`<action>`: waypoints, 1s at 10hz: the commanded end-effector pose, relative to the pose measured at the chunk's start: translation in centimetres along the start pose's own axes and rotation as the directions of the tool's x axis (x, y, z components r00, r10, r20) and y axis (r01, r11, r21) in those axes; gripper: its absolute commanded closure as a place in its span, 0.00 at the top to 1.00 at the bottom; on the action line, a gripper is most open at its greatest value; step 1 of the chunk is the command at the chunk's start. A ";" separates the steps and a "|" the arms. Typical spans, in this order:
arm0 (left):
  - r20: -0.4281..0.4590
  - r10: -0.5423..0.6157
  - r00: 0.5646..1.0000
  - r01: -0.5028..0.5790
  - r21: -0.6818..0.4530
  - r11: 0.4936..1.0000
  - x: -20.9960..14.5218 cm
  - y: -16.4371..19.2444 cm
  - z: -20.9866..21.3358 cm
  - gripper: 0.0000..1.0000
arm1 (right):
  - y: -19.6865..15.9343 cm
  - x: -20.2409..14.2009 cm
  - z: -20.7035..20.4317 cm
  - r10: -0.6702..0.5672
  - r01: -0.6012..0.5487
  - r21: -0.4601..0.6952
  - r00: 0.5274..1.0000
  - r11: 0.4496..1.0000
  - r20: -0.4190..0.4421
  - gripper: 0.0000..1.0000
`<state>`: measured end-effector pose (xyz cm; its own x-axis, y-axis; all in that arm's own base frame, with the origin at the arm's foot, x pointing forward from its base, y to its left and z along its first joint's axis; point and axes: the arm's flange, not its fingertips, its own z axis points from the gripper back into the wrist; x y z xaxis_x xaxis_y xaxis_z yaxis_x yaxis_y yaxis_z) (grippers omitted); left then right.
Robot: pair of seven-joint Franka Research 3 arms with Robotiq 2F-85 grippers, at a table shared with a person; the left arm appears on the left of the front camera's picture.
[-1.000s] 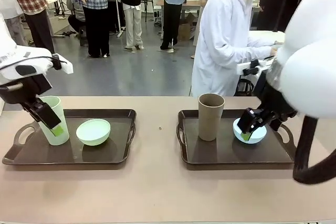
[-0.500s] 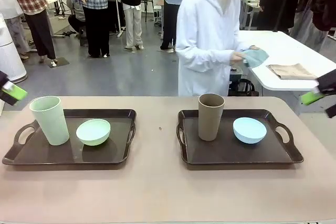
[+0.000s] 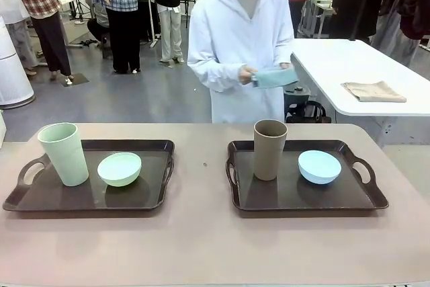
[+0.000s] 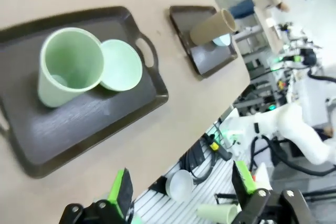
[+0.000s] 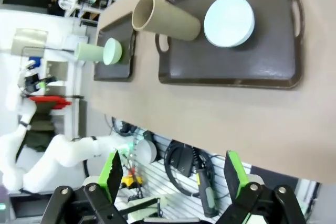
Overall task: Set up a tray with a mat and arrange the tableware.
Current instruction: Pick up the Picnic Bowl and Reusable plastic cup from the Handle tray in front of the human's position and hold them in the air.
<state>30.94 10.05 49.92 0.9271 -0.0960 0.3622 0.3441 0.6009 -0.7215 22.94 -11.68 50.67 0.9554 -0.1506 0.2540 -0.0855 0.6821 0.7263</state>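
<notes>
Both arms have pulled back from the trays. The left gripper (image 4: pixel 182 179) and right gripper (image 5: pixel 172 166) now hang high, fingers spread and empty. The person has stepped to upper centre with a teal cloth (image 3: pixel 275 77), likely the mat, so mat-laying probably comes next. The green tumbler (image 3: pixel 63 153) and green bowl (image 3: pixel 119 168) sit on the left tray (image 3: pixel 154 196) at lower left. The brown tumbler (image 3: pixel 269 149) and blue bowl (image 3: pixel 319 166) sit on the right tray (image 3: pixel 282 201) at centre right. All are matte and upright.

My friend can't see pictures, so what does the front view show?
On a table, the left tray holds a pale green tumbler and pale green bowl; the right tray holds a brown tumbler and light blue bowl. Beyond, a person in white holds a blue cloth.
</notes>
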 end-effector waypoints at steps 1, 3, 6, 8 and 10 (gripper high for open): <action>0.038 0.058 0.998 -0.057 -0.046 0.997 -1.0 2.1 0.0 1.00 | -2.4 -0.8 -1.6 -0.001 0.005 0.086 0.999 0.996 -0.038 1.00; 0.074 0.115 0.991 -0.110 -0.071 0.991 -1.9 3.9 0.5 1.00 | -5.0 -1.5 -1.1 -0.038 0.039 0.150 0.999 0.988 -0.011 1.00; 0.106 0.138 0.985 -0.130 -0.077 0.988 -2.5 2.8 0.2 1.00 | -7.5 -3.6 0.5 -0.088 0.078 0.191 0.995 0.979 0.043 1.00; 0.106 0.131 0.986 -0.126 -0.048 0.991 -2.9 2.2 -0.4 1.00 | -7.1 -3.8 -0.2 -0.058 0.058 0.127 0.998 0.990 -0.006 1.00; 0.091 0.148 0.985 -0.142 -0.068 0.988 -2.2 3.3 0.5 1.00 | -7.7 -2.8 1.7 -0.103 0.097 0.163 0.994 0.982 0.031 1.00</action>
<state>29.76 12.10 47.09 0.9510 0.0603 0.3032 0.2185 0.5624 -0.7974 20.18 -17.66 45.37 0.9524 -0.2399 0.1879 -0.0256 0.5516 0.8337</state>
